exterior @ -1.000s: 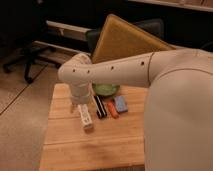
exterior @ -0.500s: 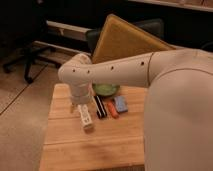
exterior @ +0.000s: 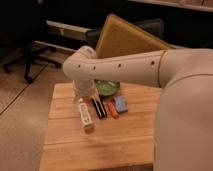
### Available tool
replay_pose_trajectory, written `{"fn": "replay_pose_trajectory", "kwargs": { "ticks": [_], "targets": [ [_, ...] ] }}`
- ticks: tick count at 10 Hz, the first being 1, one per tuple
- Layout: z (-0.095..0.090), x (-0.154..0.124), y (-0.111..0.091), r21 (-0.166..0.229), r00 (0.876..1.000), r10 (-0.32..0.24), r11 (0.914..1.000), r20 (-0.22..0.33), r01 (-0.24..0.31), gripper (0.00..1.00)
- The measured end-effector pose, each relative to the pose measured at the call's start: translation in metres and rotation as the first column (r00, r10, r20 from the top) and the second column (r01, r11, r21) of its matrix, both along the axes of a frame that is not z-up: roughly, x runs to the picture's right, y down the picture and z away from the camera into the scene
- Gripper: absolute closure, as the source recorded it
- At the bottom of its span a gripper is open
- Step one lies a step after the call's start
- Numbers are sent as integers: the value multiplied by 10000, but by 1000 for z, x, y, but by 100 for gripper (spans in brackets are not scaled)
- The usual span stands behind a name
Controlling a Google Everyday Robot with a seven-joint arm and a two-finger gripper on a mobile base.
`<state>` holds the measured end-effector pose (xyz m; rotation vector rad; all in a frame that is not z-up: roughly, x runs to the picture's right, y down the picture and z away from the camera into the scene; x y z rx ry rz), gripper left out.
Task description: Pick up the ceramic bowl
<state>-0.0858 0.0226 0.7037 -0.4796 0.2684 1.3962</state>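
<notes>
The green ceramic bowl (exterior: pixel 107 88) sits at the back of the wooden table (exterior: pixel 100 142). Only its front part shows, because my white arm (exterior: pixel 120 67) crosses just above it from the right. The arm's end (exterior: pixel 81 65) bends at the table's back left, with a pale part or cup (exterior: pixel 83 91) right under it, to the left of the bowl. I cannot tell which of the two it is. My gripper shows there, pointing down and part open.
In front of the bowl lie a white bottle-like thing (exterior: pixel 85 115), a black bar (exterior: pixel 98 108), an orange piece (exterior: pixel 113 109) and a blue block (exterior: pixel 120 104). A tan board (exterior: pixel 125 37) leans behind the table. An office chair base (exterior: pixel 30 57) stands on the floor at left.
</notes>
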Motion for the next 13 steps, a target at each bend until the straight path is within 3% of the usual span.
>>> {"fn": "replay_pose_trajectory", "kwargs": {
  "ticks": [1, 2, 4, 6, 7, 9, 10, 13],
  "targets": [
    [-4, 16, -34, 933, 9989, 19, 9956, 458, -62, 35],
    [-7, 26, -53, 1491, 9978, -44, 9888, 658, -55, 35],
    [-12, 34, -71, 2024, 9956, -131, 9793, 924, -59, 35],
    [-10, 28, -61, 1799, 9953, -289, 9836, 926, 118, 35],
    [-2, 37, -44, 1412, 9973, -502, 9891, 543, 421, 35],
    [16, 75, -34, 1042, 9974, -663, 9922, -293, 690, 35],
    [32, 108, -42, 1027, 9941, -766, 9911, -765, 843, 35],
    [61, 146, -80, 1443, 9921, -820, 9849, -953, 953, 35]
  ]
}}
